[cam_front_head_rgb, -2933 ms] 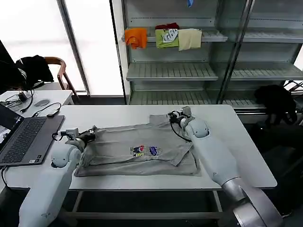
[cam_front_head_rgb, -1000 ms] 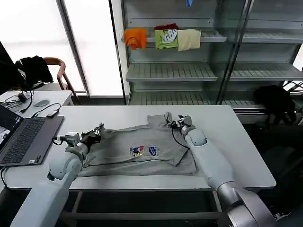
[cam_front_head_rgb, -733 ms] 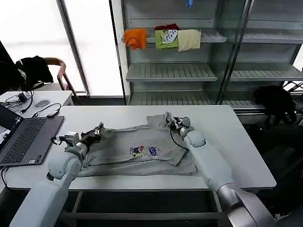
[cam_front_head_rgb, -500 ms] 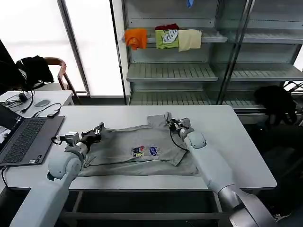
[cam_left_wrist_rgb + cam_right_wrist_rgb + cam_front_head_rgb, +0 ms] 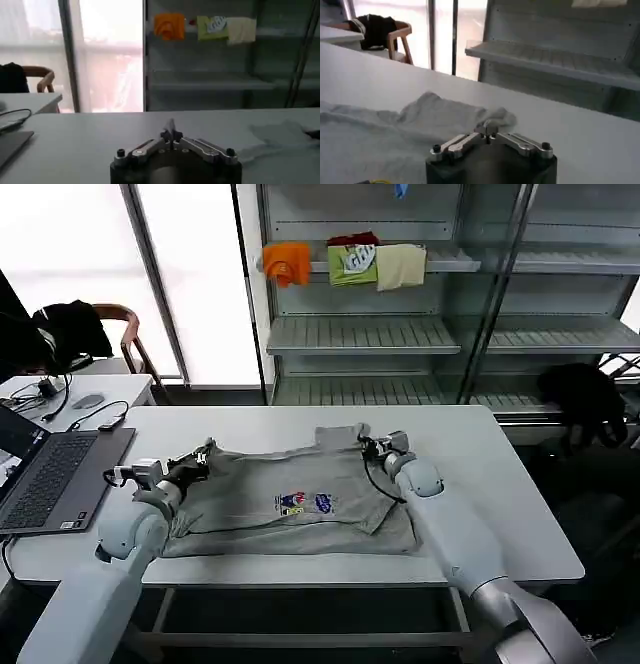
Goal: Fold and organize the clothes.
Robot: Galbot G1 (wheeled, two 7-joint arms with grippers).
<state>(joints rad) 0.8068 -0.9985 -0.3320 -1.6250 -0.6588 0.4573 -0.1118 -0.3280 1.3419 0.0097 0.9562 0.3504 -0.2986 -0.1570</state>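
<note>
You are looking at the light grey shirt (image 5: 295, 496) lying spread across the middle of the white bench (image 5: 500, 484), chest side up, with its small blue, yellow and pink print (image 5: 305, 503) facing the head camera. Its near hem is sitting close to the bench's front edge, and the right side of the body is lying doubled over itself in a fold.

Your left pincer (image 5: 201, 458) is sitting at the shirt's left shoulder corner, raised over the bench, and its fingers are pressed together on a pinch of the grey fabric there. In the left wrist view that pincer (image 5: 171, 134) is showing its two fingertips meeting with no gap between them, and a pale patch of the shirt (image 5: 280, 135) is lying on the bench off to one side.

Your right pincer (image 5: 366, 443) is resting at the collar end on the far right of the shirt, also clamped down on cloth. In the right wrist view you are seeing the right pincer (image 5: 489, 132) with its tips closed on a raised, rumpled bit of the shirt (image 5: 445, 119), which is bunching up just in front of it.

A laptop (image 5: 45, 474) is standing open at the bench's left end, well apart from the shirt.
</note>
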